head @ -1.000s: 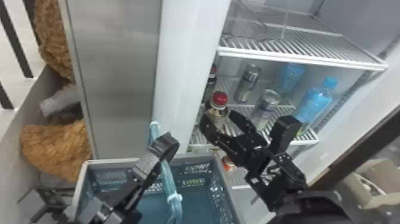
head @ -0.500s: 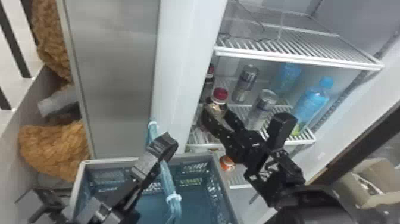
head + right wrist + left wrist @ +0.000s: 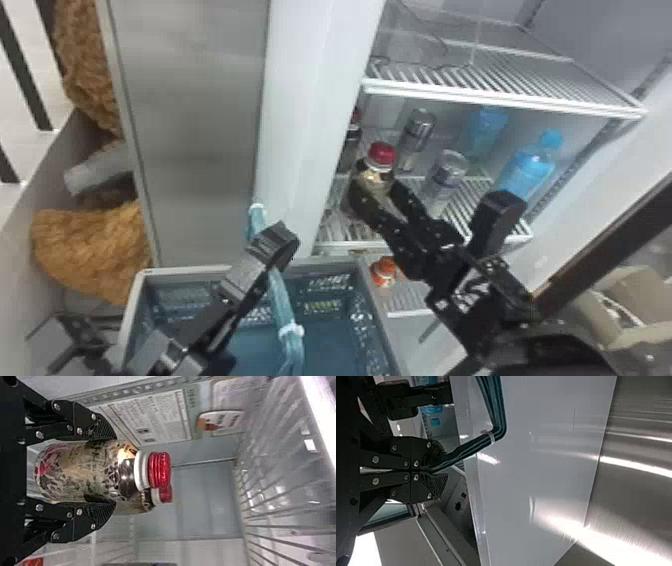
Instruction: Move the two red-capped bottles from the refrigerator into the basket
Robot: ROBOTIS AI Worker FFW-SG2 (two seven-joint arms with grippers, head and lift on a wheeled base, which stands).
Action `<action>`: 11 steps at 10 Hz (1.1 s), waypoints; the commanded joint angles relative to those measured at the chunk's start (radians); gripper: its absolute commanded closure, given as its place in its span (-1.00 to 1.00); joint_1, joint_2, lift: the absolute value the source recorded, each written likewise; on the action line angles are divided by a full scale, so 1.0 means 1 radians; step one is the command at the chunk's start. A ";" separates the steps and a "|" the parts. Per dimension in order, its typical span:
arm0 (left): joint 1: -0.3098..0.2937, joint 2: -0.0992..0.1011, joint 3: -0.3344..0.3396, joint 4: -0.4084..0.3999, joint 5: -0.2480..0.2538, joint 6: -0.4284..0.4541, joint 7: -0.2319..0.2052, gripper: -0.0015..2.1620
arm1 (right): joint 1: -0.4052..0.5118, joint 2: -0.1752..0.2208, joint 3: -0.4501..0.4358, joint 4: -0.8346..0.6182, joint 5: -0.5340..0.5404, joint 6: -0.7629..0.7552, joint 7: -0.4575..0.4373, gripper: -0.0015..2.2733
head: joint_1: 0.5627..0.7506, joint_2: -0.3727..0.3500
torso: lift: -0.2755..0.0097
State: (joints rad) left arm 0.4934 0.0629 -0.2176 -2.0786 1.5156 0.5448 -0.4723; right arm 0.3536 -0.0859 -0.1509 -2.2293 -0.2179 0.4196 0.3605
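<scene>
Head view, left to right. A blue-grey plastic basket with perforated walls (image 3: 190, 270) lies below the opening of the white refrigerator (image 3: 310, 125). Over it is the left gripper (image 3: 276, 244), its fingers closed on a bundled light-blue cord with white ties (image 3: 284, 305), as the left wrist view confirms. Next, inside the refrigerator near its side wall, is a dark-bodied, red-capped bottle (image 3: 351, 137). Just in front, a patterned-label bottle with a ribbed red cap (image 3: 381, 154) is grasped around its body by the right gripper (image 3: 381, 192), one finger on either side. An orange-and-white container (image 3: 384, 272) occupies the shelf below. Farther right are two clear, silver-topped bottles (image 3: 417, 131) and two translucent blue plastic bottles (image 3: 529, 167).
</scene>
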 commanded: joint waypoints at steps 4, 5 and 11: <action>0.002 0.000 -0.002 0.001 0.002 -0.005 0.000 0.11 | 0.125 -0.003 -0.023 -0.172 -0.073 0.042 0.012 0.12 | 0.41 -0.85 | 0.93; 0.002 0.000 -0.002 0.001 0.002 -0.005 0.000 0.11 | 0.152 -0.005 -0.031 -0.214 -0.085 0.056 0.021 0.12 | 0.41 -0.84 | 0.93; 0.007 0.000 -0.004 0.004 0.008 -0.012 0.001 0.11 | 0.309 -0.014 -0.090 -0.445 -0.173 0.206 0.083 0.12 | 0.41 -0.80 | 0.93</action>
State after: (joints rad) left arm 0.5005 0.0618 -0.2214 -2.0750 1.5236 0.5326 -0.4709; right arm 0.6471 -0.0997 -0.2338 -2.6544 -0.3816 0.6087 0.4420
